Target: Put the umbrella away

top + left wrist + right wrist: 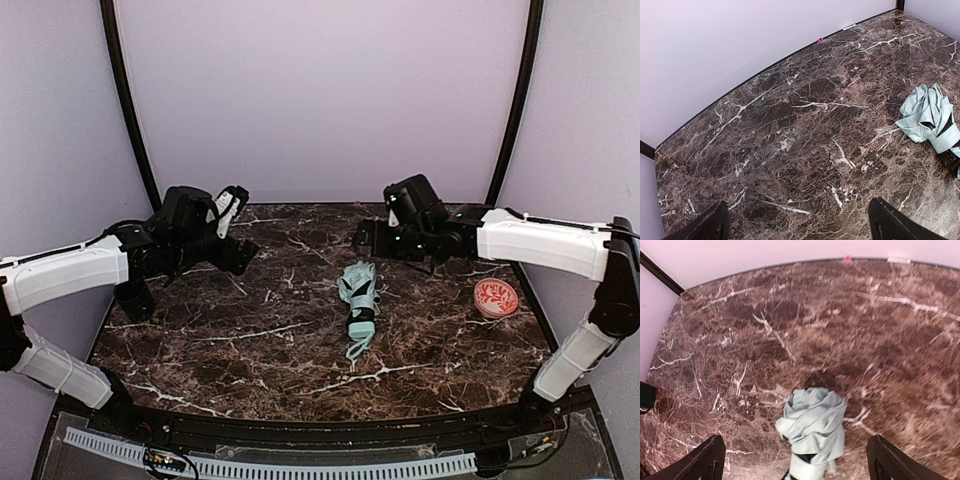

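The folded mint-green umbrella (357, 305) lies on the dark marble table (270, 340) near the middle, fabric end toward the back, strap toward the front. It shows at the right edge of the left wrist view (930, 117) and low in the right wrist view (813, 432). My left gripper (243, 228) is open and empty above the table's left back part, well left of the umbrella. My right gripper (366, 238) is open and empty, raised just behind the umbrella's fabric end. Its black fingertips (707, 457) frame the umbrella in the right wrist view.
A small red patterned dish (496, 298) sits on the table at the right, under my right arm. Pale curved walls close the back and sides. A small pink mark (820, 40) sits at the back edge.
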Motion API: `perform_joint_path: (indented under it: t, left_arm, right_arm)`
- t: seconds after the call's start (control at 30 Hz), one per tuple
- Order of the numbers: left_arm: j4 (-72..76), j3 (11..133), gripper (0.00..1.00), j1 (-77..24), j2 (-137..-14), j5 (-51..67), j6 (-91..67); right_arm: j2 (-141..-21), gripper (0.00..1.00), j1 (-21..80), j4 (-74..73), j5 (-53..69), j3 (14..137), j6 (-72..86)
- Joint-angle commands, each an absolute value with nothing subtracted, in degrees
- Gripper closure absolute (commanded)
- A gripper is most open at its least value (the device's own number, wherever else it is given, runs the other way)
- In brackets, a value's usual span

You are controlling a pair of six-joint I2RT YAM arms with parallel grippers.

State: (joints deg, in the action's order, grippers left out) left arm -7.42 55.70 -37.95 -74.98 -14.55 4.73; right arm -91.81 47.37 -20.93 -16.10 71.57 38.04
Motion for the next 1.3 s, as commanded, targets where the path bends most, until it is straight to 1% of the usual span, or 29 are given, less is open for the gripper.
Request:
perform_joint_path:
  t: [0.0, 0.1, 0.3, 0.37, 0.47, 0.53, 0.63, 0.73, 0.9, 1.27]
  left_arm:
    - [-5.4, 54.3, 0.01, -37.07, -74.56, -15.43, 5.54]
    - [-4.49, 53.99, 0.01, -35.74, -74.21, -15.55, 4.75]
    - [-1.62, 52.19, 0.01, -25.88, -74.19, -13.45, -0.45]
    - [-0.3, 51.56, 0.01, -22.43, -74.73, -14.59, -2.67]
    - [3.04, 49.02, 0.01, -16.42, -75.06, -14.74, -7.14]
    - [7.13, 46.67, 0.01, -13.33, -74.79, -14.45, -9.1]
    - [13.03, 42.9, 0.01, -11.45, -73.92, -16.99, -8.38]
    - [18.63, 39.12, 0.01, -10.98, -72.87, -19.96, -7.08]
    - [25.73, 34.51, 0.01, -10.66, -72.78, -21.44, -4.65]
    - [26.75, 34.1, 0.01, -10.62, -73.86, -21.46, -4.1]
  right_arm:
    - [-81.49, 0.0, 40.03, -16.45, -14.86, 65.73, 29.0]
    - [-74.78, 0.0, 31.66, -8.61, -13.15, 58.33, 24.12]
    - [-65.04, 0.0, 10.37, 1.73, -5.43, 46.45, 19.74]
    - [-62.47, 0.0, 5.06, 5.81, -3.65, 42.03, 19.35]
    - [-60.35, 0.0, 0.1, 10.41, -3.25, 36.49, 19.52]
    - [-59.69, 0.0, -1.06, 13.7, -5.53, 33.35, 19.93]
    - [-59.66, 0.0, -1.09, 21.89, -13.23, 28.18, 22.86]
    - [-61.3, 0.0, -1.13, 22.78, -18.4, 26.9, 25.6]
    - [-62.13, 0.0, -1.14, 26.43, -18.47, 24.44, 25.3]
    - [-60.38, 0.0, -1.15, 30.25, -16.54, 21.01, 21.01]
